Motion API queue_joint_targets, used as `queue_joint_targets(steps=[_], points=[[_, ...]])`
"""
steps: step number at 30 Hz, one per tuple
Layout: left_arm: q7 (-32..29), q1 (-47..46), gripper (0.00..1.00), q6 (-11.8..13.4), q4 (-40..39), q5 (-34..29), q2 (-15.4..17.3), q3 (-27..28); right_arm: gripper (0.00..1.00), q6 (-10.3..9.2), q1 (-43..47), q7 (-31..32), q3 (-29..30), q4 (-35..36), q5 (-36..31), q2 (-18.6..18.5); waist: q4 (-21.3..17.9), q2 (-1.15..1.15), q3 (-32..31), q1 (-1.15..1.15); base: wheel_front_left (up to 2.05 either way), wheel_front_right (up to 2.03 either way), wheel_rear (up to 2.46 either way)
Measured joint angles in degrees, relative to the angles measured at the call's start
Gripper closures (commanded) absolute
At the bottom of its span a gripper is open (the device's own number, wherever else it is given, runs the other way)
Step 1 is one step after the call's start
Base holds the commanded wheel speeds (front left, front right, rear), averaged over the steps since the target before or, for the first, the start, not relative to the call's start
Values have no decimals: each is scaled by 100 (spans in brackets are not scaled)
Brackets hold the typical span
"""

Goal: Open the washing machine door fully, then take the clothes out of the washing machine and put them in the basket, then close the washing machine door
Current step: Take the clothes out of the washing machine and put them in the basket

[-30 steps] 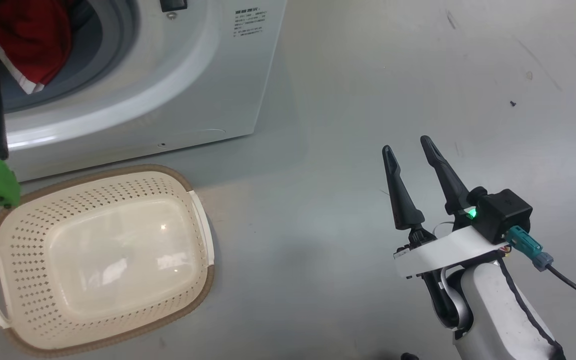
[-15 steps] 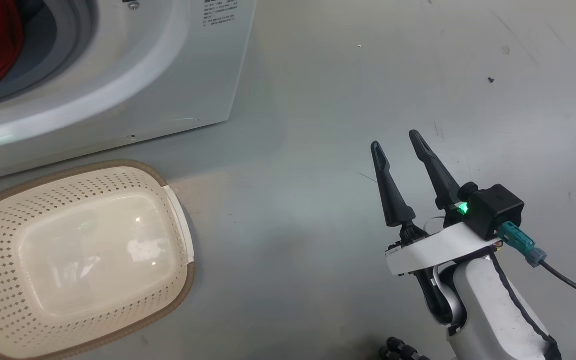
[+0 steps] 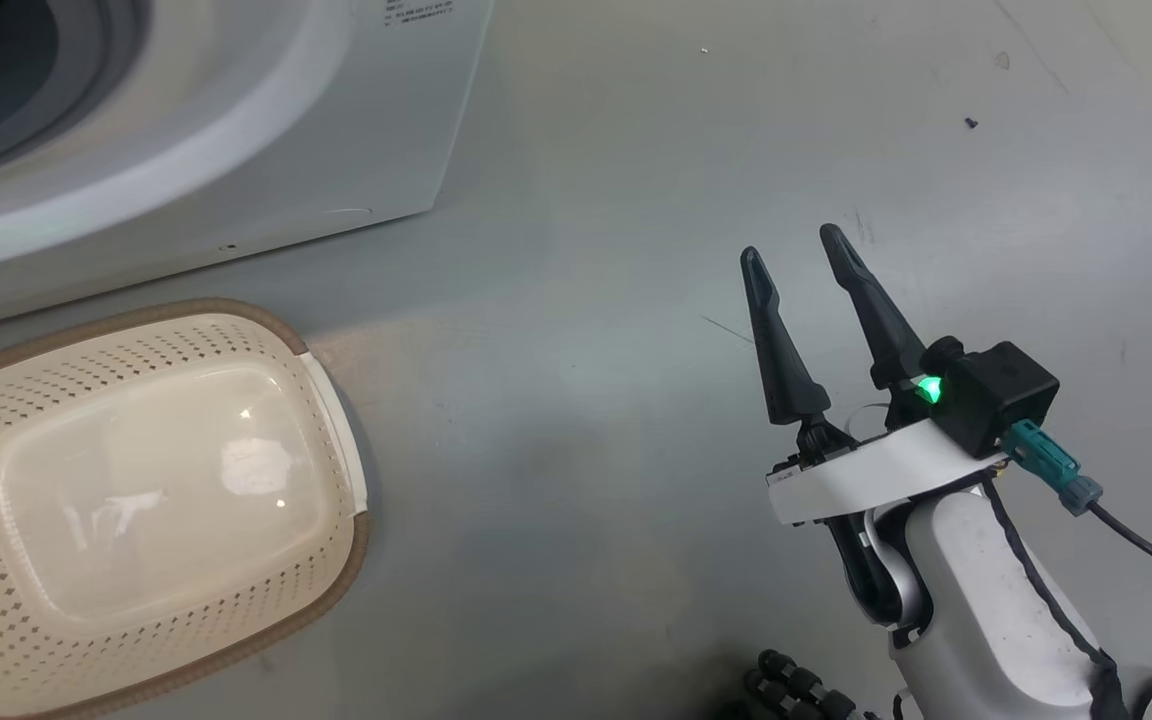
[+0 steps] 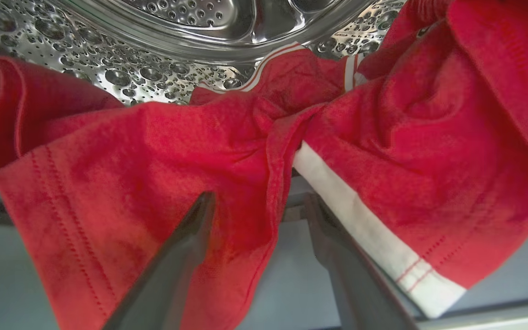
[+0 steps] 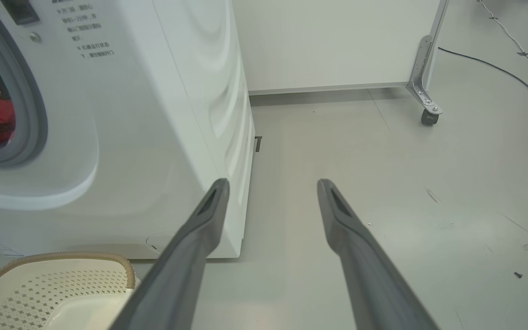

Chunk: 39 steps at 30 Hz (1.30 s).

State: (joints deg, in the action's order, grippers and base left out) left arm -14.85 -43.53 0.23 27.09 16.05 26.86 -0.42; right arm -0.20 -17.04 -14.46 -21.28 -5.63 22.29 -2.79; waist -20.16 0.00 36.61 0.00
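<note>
Left wrist view shows the left gripper [image 4: 259, 196] spread and empty just before the bright red white-trimmed clothes [image 4: 154, 151] in the studded steel drum [image 4: 154, 78], while the right gripper [image 3: 788, 244], also spread, hangs to the right of the cream perforated plastic basket [image 3: 86, 345].

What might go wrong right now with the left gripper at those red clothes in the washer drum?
One: the open left gripper brackets just a hanging fold of the bright red, white-trimmed clothes; a shallow pinch may slip. Two: the fabric bunches back into the studded steel drum, so pulling may drag out more than intended, spilling past the cream perforated plastic basket on the floor.
</note>
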Motion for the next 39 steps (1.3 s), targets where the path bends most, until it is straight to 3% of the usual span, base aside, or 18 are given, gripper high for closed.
queue_joint_targets(steps=[19, 20, 21, 23, 39], points=[[-104, -645, 0, 23, 628, -162, 119, -152, 0, -105, -137, 0, -90, 55, 38, 2, -48, 0, 213, 0, 0, 0, 0], [-97, -661, 25, 23, 655, -162, 114, -153, 0, -109, -137, 0, -90, 54, 38, 2, -46, 0, 213, 0, 0, 0, 0], [-85, -694, 62, 23, 703, -162, 108, -155, 0, -127, -138, 0, -90, 54, 38, 2, -42, 0, 212, 0, 0, 0, 0], [-64, -732, 100, 24, 759, -162, 78, -170, 0, -146, -138, 0, -81, 51, 38, 2, -30, 0, 206, 0, 0, 0, 0], [402, -818, 100, 53, 1193, -198, -254, -332, 0, -147, -148, -1, -13, -94, -24, 1, 204, 0, -44, 0, 0, 0, 0]])
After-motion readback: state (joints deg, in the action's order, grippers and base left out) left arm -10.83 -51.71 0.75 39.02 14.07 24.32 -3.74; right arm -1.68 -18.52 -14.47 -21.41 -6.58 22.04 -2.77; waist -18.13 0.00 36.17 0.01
